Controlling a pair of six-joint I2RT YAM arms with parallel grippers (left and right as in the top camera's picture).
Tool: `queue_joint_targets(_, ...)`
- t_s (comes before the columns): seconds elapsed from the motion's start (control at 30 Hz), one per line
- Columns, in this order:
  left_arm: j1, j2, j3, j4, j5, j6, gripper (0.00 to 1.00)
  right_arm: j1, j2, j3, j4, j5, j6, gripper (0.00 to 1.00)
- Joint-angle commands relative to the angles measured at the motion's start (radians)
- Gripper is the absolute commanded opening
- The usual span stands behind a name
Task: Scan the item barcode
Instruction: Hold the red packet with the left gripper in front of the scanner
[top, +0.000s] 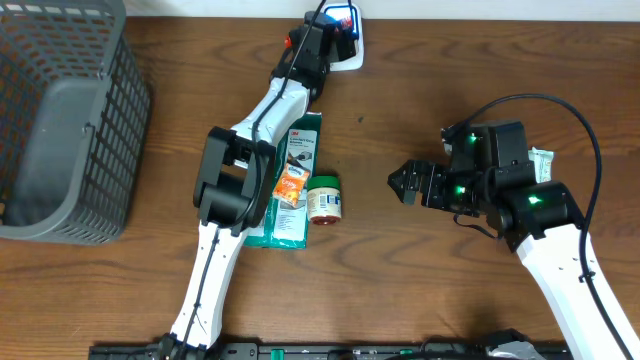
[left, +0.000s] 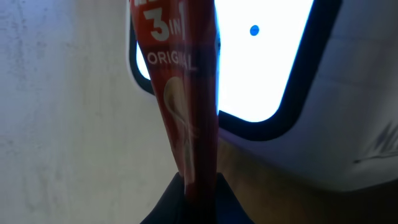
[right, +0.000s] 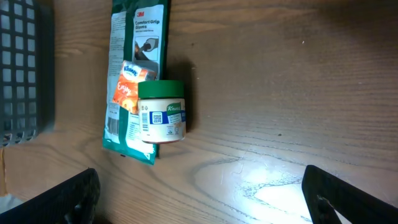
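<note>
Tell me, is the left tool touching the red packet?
Touching. The left wrist view shows it: the red packet runs down into the closed left tool, whose dark fingers pinch its lower end with no gap.

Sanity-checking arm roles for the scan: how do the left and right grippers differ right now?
The left gripper is shut on a red sachet; the right gripper is open and empty. The left gripper has its sachet in front of the scanner; the right gripper hangs over bare wood, facing the jar. Shared: neither touches the jar or the green packet.
</note>
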Motion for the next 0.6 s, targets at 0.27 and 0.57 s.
queue_joint_targets(0.27,-0.006,-0.147,0.011,-0.056,-0.006,-0.074,0.07,0.003,-0.003,0.01,-0.001,0.006,-0.015,0.99)
queue_joint_targets(0.57,-0.043,-0.494,0.011,-0.496,0.187,-0.646,0.07,0.003,-0.003,0.01,-0.001,0.006,-0.015,0.99)
